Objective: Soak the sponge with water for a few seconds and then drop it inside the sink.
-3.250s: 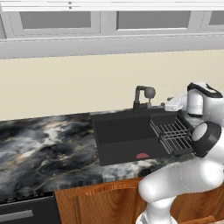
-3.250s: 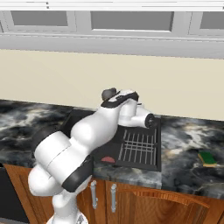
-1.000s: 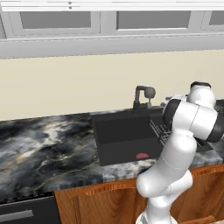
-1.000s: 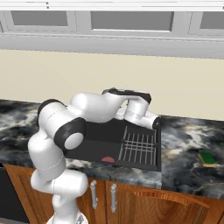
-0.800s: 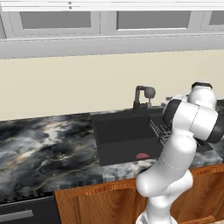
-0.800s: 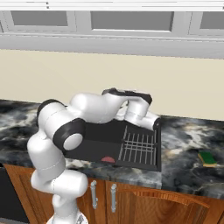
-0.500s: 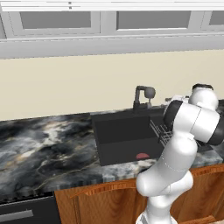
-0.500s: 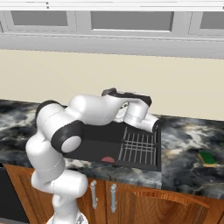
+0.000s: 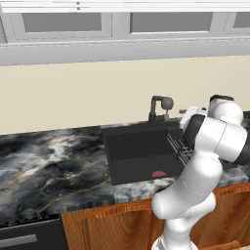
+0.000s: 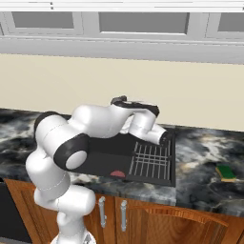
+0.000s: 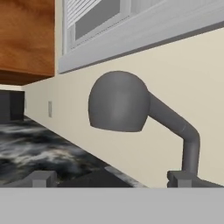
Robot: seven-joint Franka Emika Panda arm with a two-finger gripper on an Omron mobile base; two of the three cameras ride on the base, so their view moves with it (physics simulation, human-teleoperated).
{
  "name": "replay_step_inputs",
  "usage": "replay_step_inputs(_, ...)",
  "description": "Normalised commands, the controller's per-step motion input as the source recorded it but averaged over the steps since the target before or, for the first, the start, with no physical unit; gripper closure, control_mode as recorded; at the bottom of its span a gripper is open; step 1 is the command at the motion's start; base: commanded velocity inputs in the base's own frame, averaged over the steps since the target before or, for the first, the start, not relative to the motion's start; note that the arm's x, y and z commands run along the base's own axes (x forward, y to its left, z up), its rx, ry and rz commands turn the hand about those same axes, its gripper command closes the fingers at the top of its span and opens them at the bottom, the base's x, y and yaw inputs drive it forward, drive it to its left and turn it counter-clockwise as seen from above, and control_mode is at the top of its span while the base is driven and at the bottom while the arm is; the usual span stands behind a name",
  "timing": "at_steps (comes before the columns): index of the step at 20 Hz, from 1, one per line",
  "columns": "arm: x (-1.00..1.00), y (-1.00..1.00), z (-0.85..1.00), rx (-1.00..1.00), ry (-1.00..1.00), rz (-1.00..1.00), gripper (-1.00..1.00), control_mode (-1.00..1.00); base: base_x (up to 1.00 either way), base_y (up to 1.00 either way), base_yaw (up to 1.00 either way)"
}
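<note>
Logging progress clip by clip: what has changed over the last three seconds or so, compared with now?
The arm's elbow swung up and back, the gripper staying close to the tap. Nothing was grasped or released. The sponge stays on the counter right of the sink, the reddish spot stays on the basin floor, and no water runs.

Cream wall [image 9: 73,97], grey-framed windows, wooden base cabinets [image 10: 190,224].
</note>
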Motion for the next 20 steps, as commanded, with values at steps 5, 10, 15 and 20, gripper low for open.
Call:
replay_step_inputs(5, 0.07, 0.00, 0.00, 0.00, 0.00, -0.04, -1.00, -1.00, 0.00, 0.00, 0.00)
replay_step_inputs(10, 0.04, 0.00, 0.00, 0.00, 0.00, -0.06, -1.00, -1.00, 0.00, 0.00, 0.00)
replay_step_inputs(15, 0.01, 0.00, 0.00, 0.00, 0.00, -0.06, -1.00, -1.00, 0.00, 0.00, 0.00)
replay_step_inputs(20, 0.11, 0.00, 0.00, 0.00, 0.00, -0.03, -1.00, -1.00, 0.00, 0.00, 0.00)
